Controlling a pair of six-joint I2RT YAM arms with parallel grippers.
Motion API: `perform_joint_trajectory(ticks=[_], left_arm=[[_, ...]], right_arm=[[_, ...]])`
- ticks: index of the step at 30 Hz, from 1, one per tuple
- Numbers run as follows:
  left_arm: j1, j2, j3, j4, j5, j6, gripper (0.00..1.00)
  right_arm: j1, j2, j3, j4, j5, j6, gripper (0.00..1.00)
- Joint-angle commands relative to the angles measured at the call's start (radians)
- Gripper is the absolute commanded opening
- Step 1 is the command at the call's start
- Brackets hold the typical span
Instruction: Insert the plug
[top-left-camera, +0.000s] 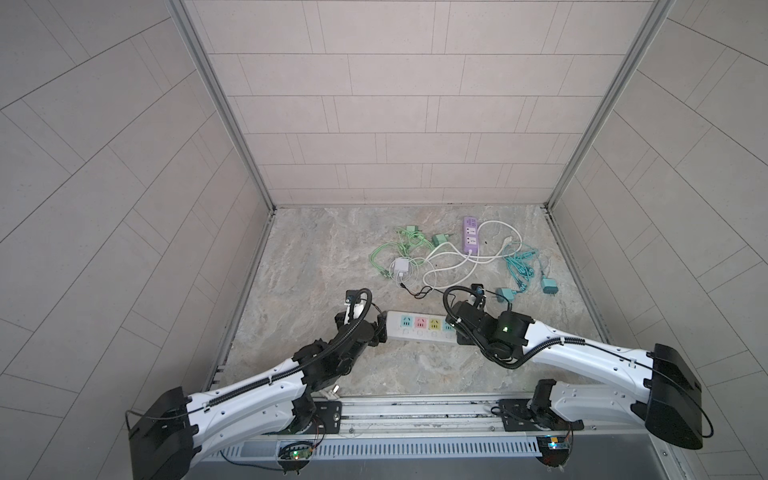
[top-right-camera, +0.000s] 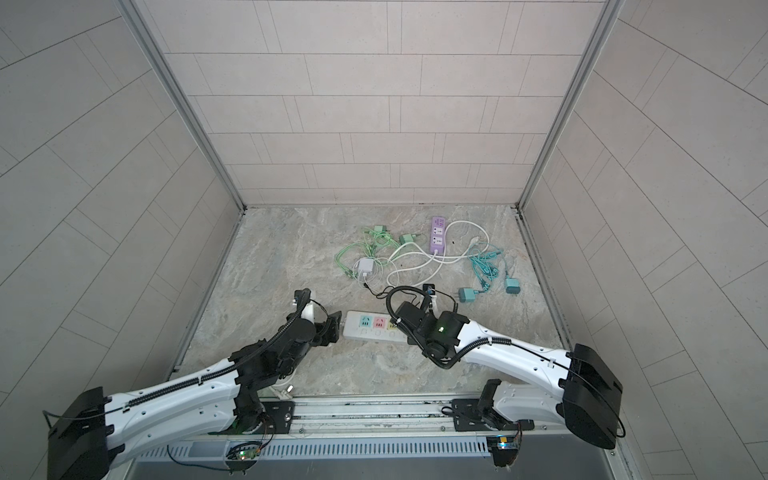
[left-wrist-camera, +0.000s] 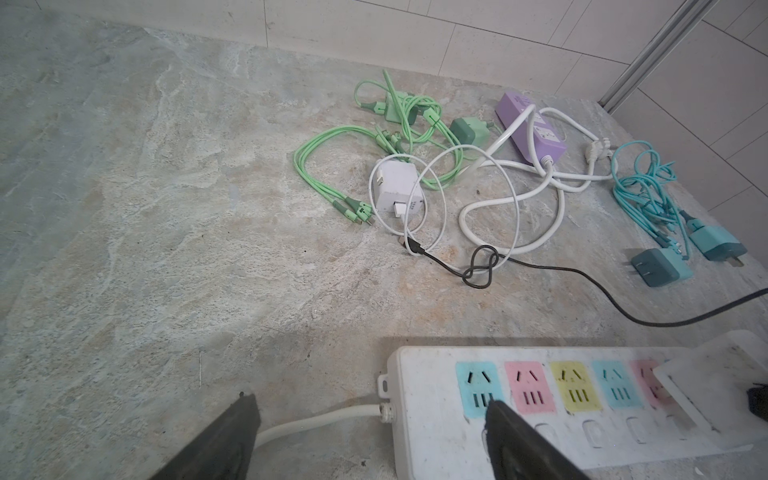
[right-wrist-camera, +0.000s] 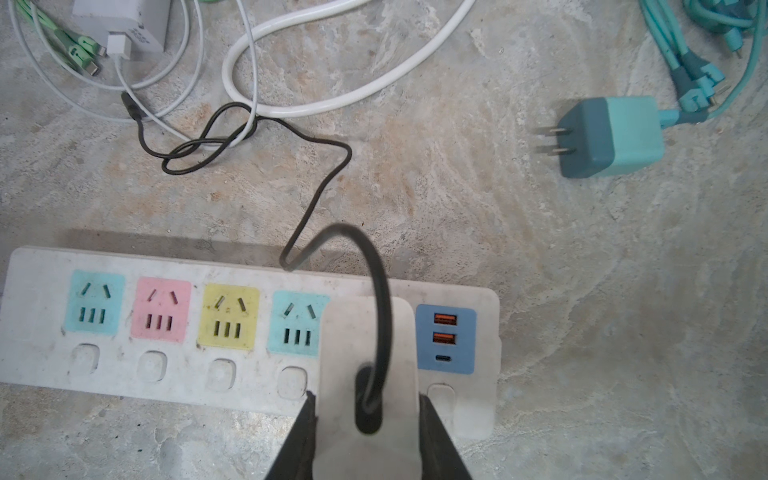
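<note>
Your right gripper (right-wrist-camera: 367, 401) clamped the white plug (right-wrist-camera: 345, 353) at the power strip (right-wrist-camera: 174, 374); left gripper (left-wrist-camera: 370, 402) stood released. Misaligned prongs could shove the strip

The tabletop (top-left-camera: 316, 257) has a grey-beige stone pattern. Three panels enclose it: a back wall (top-left-camera: 407, 104), a left wall (top-left-camera: 104, 166) and a right wall (top-left-camera: 685, 166), all pale grey with thin tile-joint lines. An aluminium post (top-left-camera: 224, 108) stands at each rear corner. A metal rail (top-left-camera: 415, 409) runs along the near tabletop edge. Lighting is even and diffuse.
</note>
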Motion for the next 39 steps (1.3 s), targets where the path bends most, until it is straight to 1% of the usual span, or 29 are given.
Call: perform_joint_trajectory(ticks=[1,10,14,21,22,25,28,30,31,33,35,36,39], left_arm=[[0.004,-0.02,-0.016,-0.016,-0.013,0.001,0.91],[0.007,-0.05,-0.011,-0.037,-0.022,0.003,0.91],[0.006,-0.053,-0.008,-0.047,-0.027,0.004,0.91],[0.005,-0.066,0.003,-0.064,-0.04,-0.002,0.91],[0.006,-0.087,0.005,-0.067,-0.046,-0.001,0.91],[0.007,-0.089,0.023,-0.079,-0.067,0.006,0.93],[0.011,-0.079,0.051,-0.094,-0.088,0.012,0.96],[0.016,-0.028,0.062,-0.084,-0.101,0.018,1.0],[0.021,-0.009,0.072,-0.083,-0.111,0.018,1.0],[0.039,0.037,0.097,-0.085,-0.113,0.019,1.0],[0.063,0.094,0.122,-0.082,-0.103,0.023,1.0],[0.078,0.128,0.138,-0.074,-0.095,0.029,1.0],[0.114,0.22,0.189,-0.044,-0.072,0.074,1.0]], right_arm=[[-0.007,0.01,-0.023,-0.015,-0.03,-0.005,0.0],[-0.008,0.038,-0.077,-0.013,-0.084,0.041,0.0],[-0.007,0.064,-0.076,-0.037,-0.074,0.069,0.0],[-0.007,0.17,-0.068,-0.037,-0.074,0.09,0.0],[-0.007,0.187,-0.074,-0.023,-0.075,0.092,0.0],[0.001,0.215,-0.105,0.027,-0.073,0.116,0.0],[0.007,0.232,-0.117,0.065,-0.076,0.115,0.0],[0.007,0.239,-0.106,0.058,-0.075,0.106,0.0],[0.007,0.232,-0.095,0.045,-0.073,0.102,0.0],[0.007,0.203,-0.074,0.023,-0.064,0.09,0.09],[0.007,0.152,-0.049,0.008,-0.051,0.065,0.21],[0.005,0.123,-0.032,-0.003,-0.038,0.053,0.28],[0.005,0.051,0.0,-0.012,0.031,-0.001,0.43]])
